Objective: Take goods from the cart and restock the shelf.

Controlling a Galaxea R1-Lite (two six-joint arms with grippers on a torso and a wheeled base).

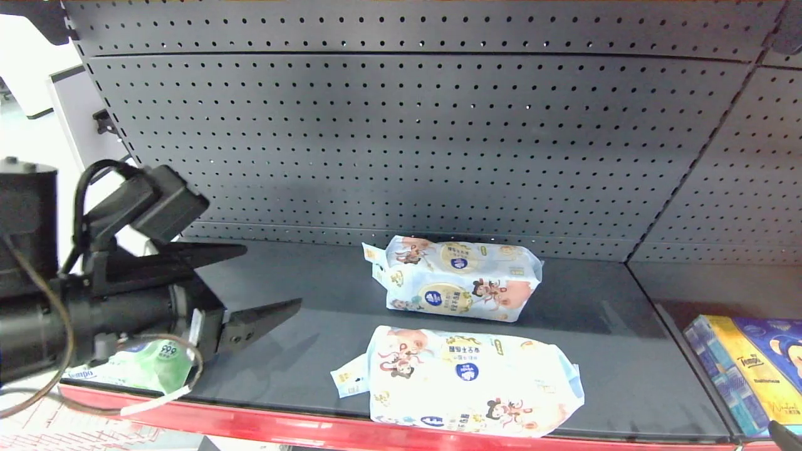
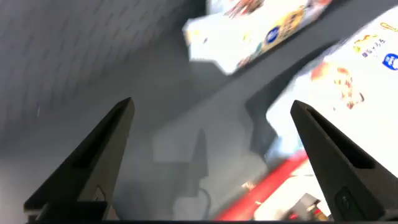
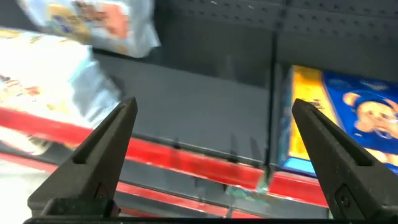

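Since the front pack [image 1: 470, 382] and back pack [image 1: 460, 282] lying on the shelf [image 1: 595, 313] look soft, light and slick, the left gripper [image 1: 272, 277], spread and empty nearby, should probably pinch one across its narrow middle.

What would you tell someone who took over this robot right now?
Left claw: open, empty, above the left end of the shelf.
Right claw: open, empty, in front of the shelf's red edge, near the bay divider.
On the shelf: two cartoon-print soft packs, the rear pack farther back and the front pack at the edge. A green pack lies under the left arm. Blue-and-yellow tissue packs sit in the next bay.
Done: these packs are shelved.
Left: probably fetch more goods from the cart.
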